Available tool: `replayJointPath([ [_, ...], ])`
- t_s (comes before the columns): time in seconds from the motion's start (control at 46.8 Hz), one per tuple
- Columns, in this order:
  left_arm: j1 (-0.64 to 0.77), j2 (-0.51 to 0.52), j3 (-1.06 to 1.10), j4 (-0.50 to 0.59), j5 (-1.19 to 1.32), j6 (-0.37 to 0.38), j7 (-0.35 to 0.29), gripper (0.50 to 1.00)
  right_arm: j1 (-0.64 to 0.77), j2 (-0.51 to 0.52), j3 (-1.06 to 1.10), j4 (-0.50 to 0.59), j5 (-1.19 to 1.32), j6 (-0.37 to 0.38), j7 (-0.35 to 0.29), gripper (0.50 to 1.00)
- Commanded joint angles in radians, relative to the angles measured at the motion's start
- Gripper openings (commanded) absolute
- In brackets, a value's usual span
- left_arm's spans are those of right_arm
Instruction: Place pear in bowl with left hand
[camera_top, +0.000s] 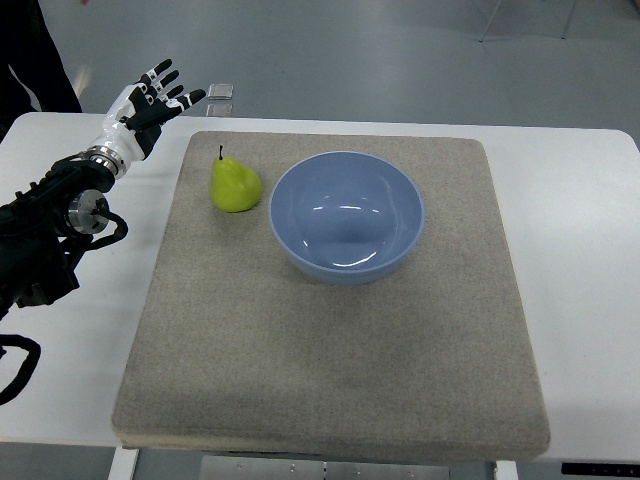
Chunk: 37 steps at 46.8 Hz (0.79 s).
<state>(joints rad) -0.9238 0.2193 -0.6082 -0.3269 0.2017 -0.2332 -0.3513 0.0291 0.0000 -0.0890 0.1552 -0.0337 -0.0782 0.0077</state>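
The bowl (347, 217) is sitting on the mat (330, 380), a little toward the mat's far edge and near its middle from side to side, and it is holding nothing; only light is reflecting off its pale blue inside. The pear (234, 186) is lying on the mat just beside the bowl's left rim, near the mat's far left corner, with its dark stem pointing toward the far edge; whether it is touching the bowl is hard to tell, though a thin strip of mat seems to be showing between them. The mat is covering most of the tabletop (585, 220), leaving white strips showing at the left, right and far edges. The left hand (150, 105) is hovering over the tabletop's far left corner, clear of the mat, with its fingers (163, 72) spreading wide and gripping nothing, well apart from the pear.
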Motion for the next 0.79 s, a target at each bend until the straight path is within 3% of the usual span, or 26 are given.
replayJointPath([
  [0.0, 0.002, 0.0, -0.001, -0.001, -0.001, 0.0, 0.0, 0.99, 0.0, 0.0, 0.0, 0.001, 0.0, -0.002, 0.0, 0.924],
  [0.769, -0.009, -0.015, -0.002, -0.004, -0.001, 0.012, 0.002, 0.99, 0.0, 0.0, 0.0, 0.0, 0.0, 0.0, 0.0, 0.924],
])
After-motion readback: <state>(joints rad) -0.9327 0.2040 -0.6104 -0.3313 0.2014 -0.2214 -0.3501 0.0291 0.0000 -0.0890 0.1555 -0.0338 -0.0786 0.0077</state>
